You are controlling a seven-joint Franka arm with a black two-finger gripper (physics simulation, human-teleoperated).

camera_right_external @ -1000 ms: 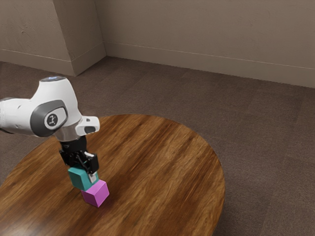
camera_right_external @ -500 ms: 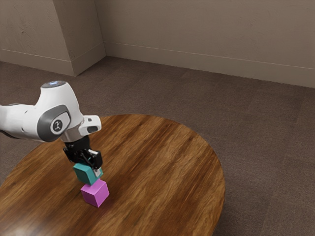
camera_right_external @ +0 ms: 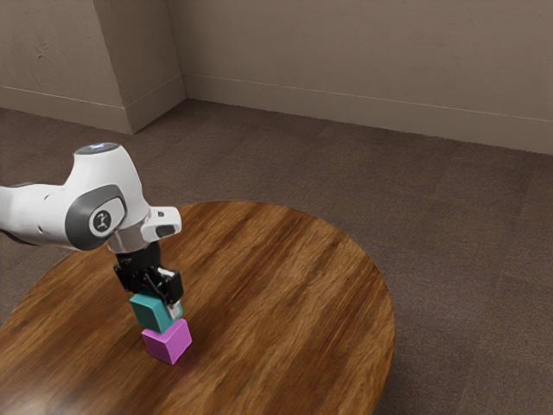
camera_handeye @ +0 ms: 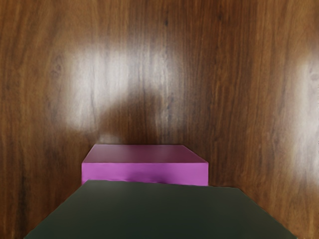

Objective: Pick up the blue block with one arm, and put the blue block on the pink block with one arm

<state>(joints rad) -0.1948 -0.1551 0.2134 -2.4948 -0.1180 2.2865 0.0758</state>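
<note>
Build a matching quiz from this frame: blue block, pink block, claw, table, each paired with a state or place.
Column 1
1. blue block
2. pink block
3. claw
4. table

Column 2
A. round, dark wood
B. shut on a block
C. resting on the wood, beneath the other block
D. gripped, directly above the other block

Pairs: 1-D, 2-C, 3-B, 4-A

I'm seeing a round wooden table (camera_right_external: 285, 259) standing on a dark carpeted floor (camera_right_external: 449, 216). The pink block (camera_right_external: 168, 341) is sitting directly on its glossy top, toward the exterior view's left.
</note>
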